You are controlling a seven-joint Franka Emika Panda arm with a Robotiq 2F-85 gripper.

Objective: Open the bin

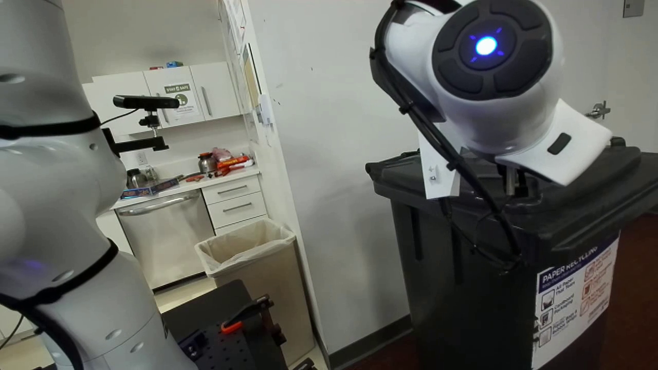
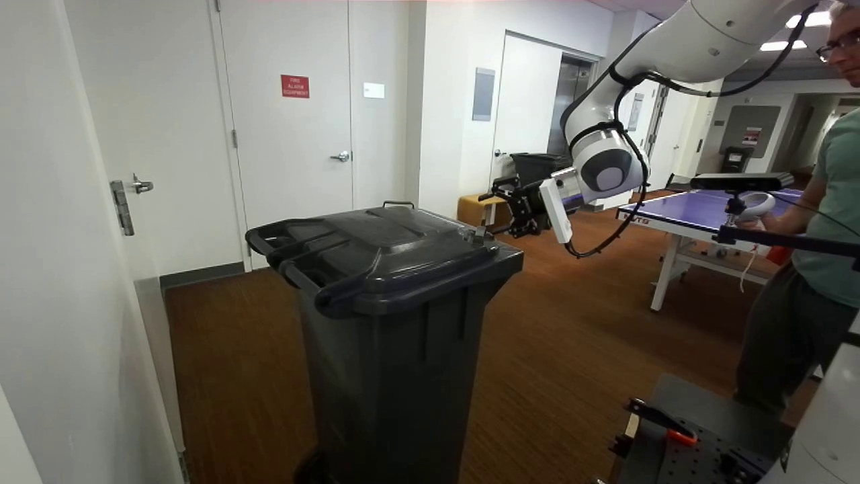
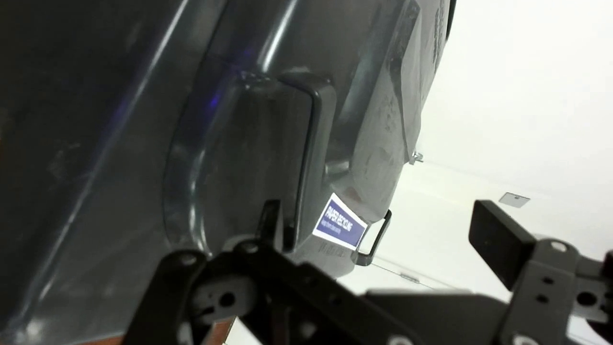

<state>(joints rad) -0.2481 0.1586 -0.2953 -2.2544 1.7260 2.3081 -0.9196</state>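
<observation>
"White cabinets (image 1: 167,97) upper left, bare wall (image 1: 334,154) mid-frame, and the bin (image 1: 478,308) taking up the right side of an exterior view. What's lost to you there?"

"Nearly everything below the white wrist (image 1: 498,121), and the bin itself is cut off by the bottom edge."

"Then, in an exterior view, it stands left of centre, lid (image 2: 383,242) down, with the gripper (image 2: 489,214) close by the lid's right-hand edge. What could spoil it?"

"That looks like a wheel (image 2: 310,466), lower left, so I'd guess a sideways shove could roll the whole bin instead of lifting anything. Contact I can't judge; it's black on black. (The man (image 2: 830,208) at far right is half out of frame himself.)"

"And the wrist view?"

"Fingers (image 3: 500,244) spread well apart, nothing clamped. One fingertip (image 3: 272,222), low and left of centre, shows beside the raised lip (image 3: 318,139)."

"Your worry?"

"A shallow hook. Catch that lip with only the tip and it would probably slip, letting the lid drop back. Whether they touch, I can't say; the linkage (image 3: 316,297) below is blurred, and the bin's plastic runs out of frame at left and top."
</observation>
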